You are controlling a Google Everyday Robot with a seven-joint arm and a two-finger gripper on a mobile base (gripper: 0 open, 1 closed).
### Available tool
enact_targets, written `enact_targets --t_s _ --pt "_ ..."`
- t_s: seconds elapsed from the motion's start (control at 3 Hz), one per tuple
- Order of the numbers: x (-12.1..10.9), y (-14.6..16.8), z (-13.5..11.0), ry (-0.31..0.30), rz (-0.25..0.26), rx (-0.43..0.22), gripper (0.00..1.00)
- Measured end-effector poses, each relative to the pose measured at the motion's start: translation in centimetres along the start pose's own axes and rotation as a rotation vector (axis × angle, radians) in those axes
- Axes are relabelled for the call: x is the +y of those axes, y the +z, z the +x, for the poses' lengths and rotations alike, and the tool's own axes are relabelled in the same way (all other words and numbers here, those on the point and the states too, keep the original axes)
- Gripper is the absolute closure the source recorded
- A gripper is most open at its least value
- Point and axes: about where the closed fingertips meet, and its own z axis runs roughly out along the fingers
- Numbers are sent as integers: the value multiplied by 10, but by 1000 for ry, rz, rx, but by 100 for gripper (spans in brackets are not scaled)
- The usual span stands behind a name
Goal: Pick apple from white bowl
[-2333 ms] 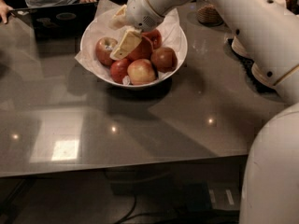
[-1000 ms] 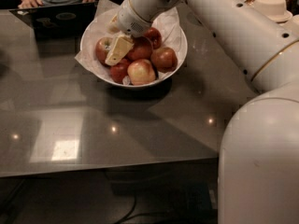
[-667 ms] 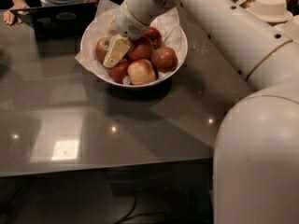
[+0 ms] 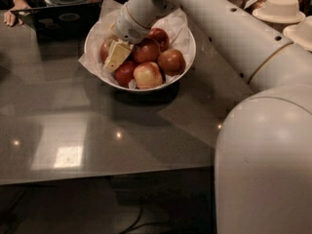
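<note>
**Gripper [image 4: 117, 56] low in the white bowl [image 4: 168, 83], resting on the apples at the picture's left**

Your gripper sits inside the bowl on the side toward the left of the picture. Its cream-coloured end lies slantwise across the fruit. It is more than half open, but you cannot tell whether it has hold of anything.

It overlaps two apples. One is a red apple [image 4: 104, 48], half hidden behind it against the bowl's left wall. The other is a dark red apple [image 4: 125, 74] just under its lower end. A deep red apple [image 4: 146, 50] lies right beside it toward the middle of the bowl, and you cannot tell whether the two touch.

Further from the gripper are three more:
- a yellow-and-red apple [image 4: 147, 75] at the near rim
- a brownish-red apple [image 4: 171, 61] at the right
- a rear apple [image 4: 159, 36] tucked partly under the wrist

All six lie within the bowl, packed against one another on crinkled white paper [image 4: 179, 25]. The paper stands above the rim at the back and spills over the left edge.

The bowl stands on a glossy grey table [image 4: 97, 130], toward its far side. Your white arm [image 4: 219, 28] comes in from the right of the picture and slants down into the bowl from above and behind. A large rounded section of the robot [image 4: 265, 169] fills the lower right corner.

Beyond the bowl, at the far left, a dark flat device [image 4: 58, 17] lies on the table with a person's hand [image 4: 10, 17] at its corner. At the far right, well apart from the bowl, stand stacks of pale plates [image 4: 279, 8].
</note>
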Motion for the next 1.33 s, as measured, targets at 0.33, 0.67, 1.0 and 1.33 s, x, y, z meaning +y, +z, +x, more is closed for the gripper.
enact_targets --t_s 0.33,0.67,1.0,1.33 --pt "0 0 0 0 0 0 49" --pt "0 0 0 0 0 0 72" --pt "0 0 0 0 0 0 95" --pt "0 -5 -3 -12 -8 -49 100"
